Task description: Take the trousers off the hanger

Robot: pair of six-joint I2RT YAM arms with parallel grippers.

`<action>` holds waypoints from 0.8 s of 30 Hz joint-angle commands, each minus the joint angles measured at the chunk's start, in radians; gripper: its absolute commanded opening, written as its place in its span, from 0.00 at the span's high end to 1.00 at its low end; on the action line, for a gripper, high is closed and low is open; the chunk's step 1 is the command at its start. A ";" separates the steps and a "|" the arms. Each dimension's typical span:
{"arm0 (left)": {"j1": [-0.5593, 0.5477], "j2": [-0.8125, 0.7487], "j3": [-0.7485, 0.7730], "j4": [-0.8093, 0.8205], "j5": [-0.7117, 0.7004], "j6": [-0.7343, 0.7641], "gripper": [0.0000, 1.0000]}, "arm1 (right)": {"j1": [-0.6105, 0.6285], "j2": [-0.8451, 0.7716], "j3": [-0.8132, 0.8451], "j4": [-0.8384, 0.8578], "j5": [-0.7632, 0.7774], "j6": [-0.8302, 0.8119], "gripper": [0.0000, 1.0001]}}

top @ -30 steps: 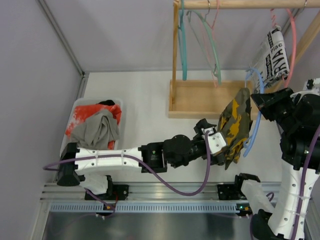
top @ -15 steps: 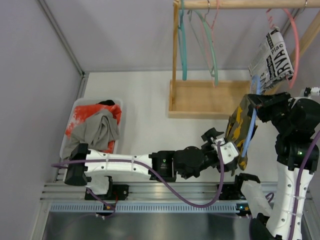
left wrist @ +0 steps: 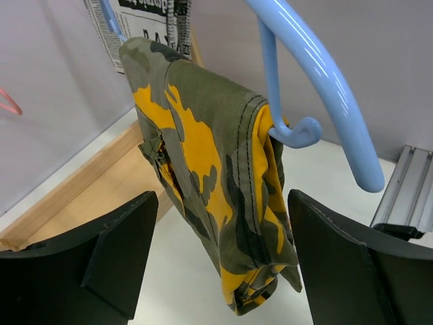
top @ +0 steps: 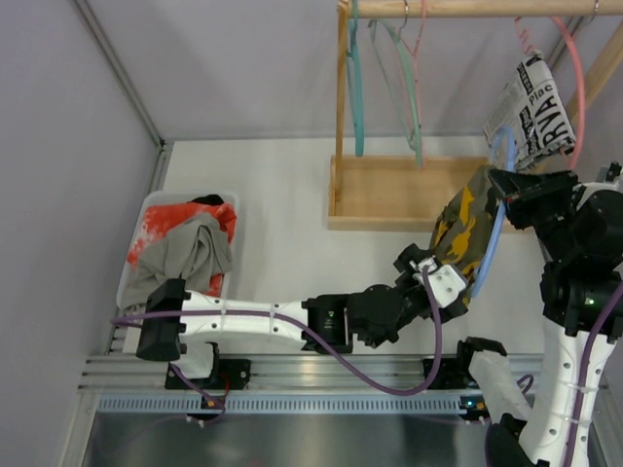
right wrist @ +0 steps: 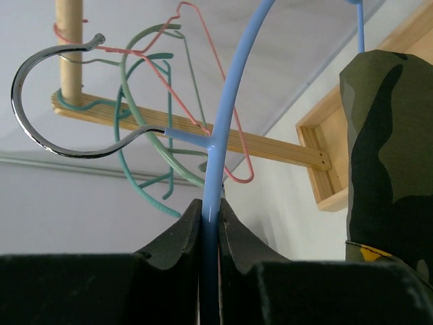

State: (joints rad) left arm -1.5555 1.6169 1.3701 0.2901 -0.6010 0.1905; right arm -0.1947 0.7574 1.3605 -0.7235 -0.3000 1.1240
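R hand (right wrist: 210, 215) clenched on blue hanger (right wrist: 233, 88) — held up at right, by wooden rack (top: 389, 195). Camo trousers (left wrist: 203, 169) draped on hanger, folded. L hand (left wrist: 220, 250) released, fingers wide either side of camo trousers — no contact visible. Grey trousers (top: 190, 255) in bin (top: 237, 238), counter (top: 282, 195) left.

blue hanger (left wrist: 325, 88) top cropped, camouflage trousers (right wrist: 389, 156) edge-cut

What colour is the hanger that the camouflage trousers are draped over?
The hanger is light blue, clearest in the left wrist view.
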 commanded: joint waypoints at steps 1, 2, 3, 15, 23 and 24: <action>0.000 0.000 0.000 0.138 -0.062 0.013 0.17 | -0.003 -0.020 0.092 0.243 -0.008 0.062 1.00; 0.000 0.009 0.000 0.145 -0.071 0.018 0.18 | -0.003 -0.017 0.094 0.246 -0.007 0.071 1.00; -0.002 0.014 0.000 0.162 -0.086 0.023 0.18 | -0.003 -0.013 0.098 0.249 -0.008 0.079 1.00; 0.008 0.072 -0.002 0.290 -0.128 0.061 0.16 | -0.003 0.003 0.138 0.282 -0.033 0.120 1.00; 0.006 0.083 -0.006 0.297 -0.111 0.063 0.14 | -0.003 0.003 0.130 0.297 -0.036 0.131 1.00; 0.006 0.084 -0.006 0.297 -0.117 0.066 0.14 | -0.002 0.002 0.130 0.300 -0.037 0.134 1.00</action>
State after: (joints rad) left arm -1.5517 1.6943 1.3651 0.5106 -0.7010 0.2535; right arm -0.1947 0.7792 1.4094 -0.6670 -0.3164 1.2228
